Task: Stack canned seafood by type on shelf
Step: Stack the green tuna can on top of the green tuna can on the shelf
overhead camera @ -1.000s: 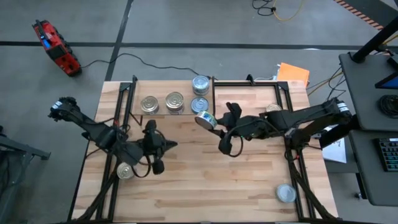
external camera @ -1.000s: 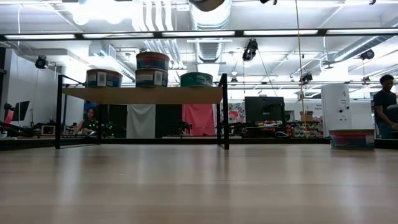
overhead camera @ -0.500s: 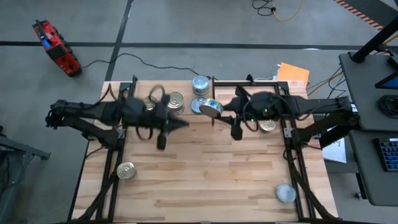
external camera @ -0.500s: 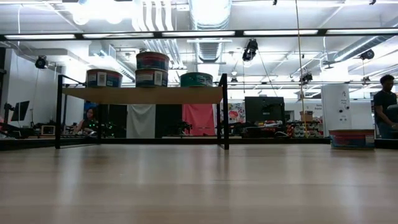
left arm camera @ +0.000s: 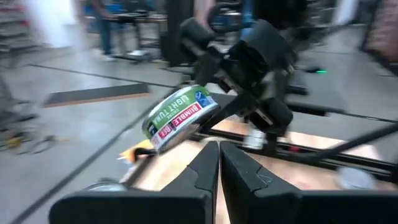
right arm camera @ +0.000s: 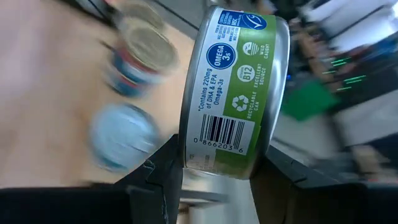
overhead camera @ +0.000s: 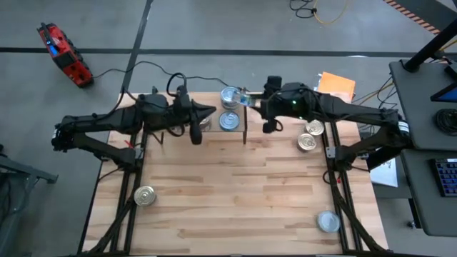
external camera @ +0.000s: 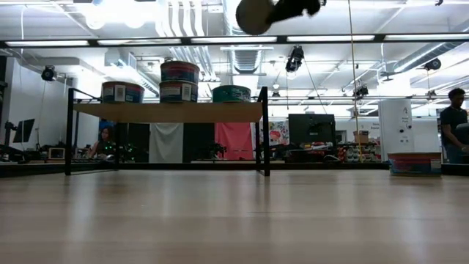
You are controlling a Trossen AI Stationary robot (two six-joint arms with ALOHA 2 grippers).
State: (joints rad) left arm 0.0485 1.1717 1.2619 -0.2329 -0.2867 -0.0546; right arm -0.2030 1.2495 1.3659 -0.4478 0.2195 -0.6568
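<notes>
Clearly the right gripper point(overhead camera: 246, 98) is clamped on a small round squat metal tin with a green paper label point(right arm camera: 233, 93), holding it in the air over the far end of the narrow light-wood shelf in its thin black metal frame point(overhead camera: 245, 134). In the right wrist view the tin fills the middle of the picture between the two dark fingers point(right arm camera: 158, 180); its label carries a barcode, a recycling mark and blue round badges. In the left wrist view the same tin point(left arm camera: 180, 117) shows tilted, with a red band on the label. From table height only its dark underside point(external camera: 255, 13) is seen at the top edge, above the shelf point(external camera: 167, 111).

On the shelf from above lie silver-grey lidded tins point(overhead camera: 230, 120) and, beside the left arm, a golden-lidded tin point(overhead camera: 206, 123), mostly covered by it. The level view shows three blue-sided tins and one teal one along the board, one stacked on another.

The left gripper point(overhead camera: 194, 137) hangs over the shelf's front edge, its fingers pressed together on nothing.

Other tins sit loose on the large butcher-block wooden tabletop point(overhead camera: 235, 193): golden ones at point(overhead camera: 145, 195) and point(overhead camera: 307, 142), a silver-grey one point(overhead camera: 328, 221) near the corner.

Much of the wrist pictures is smeared, so the tins behind the held one cannot be read. A person point(external camera: 454, 125) stands far off in the room.
</notes>
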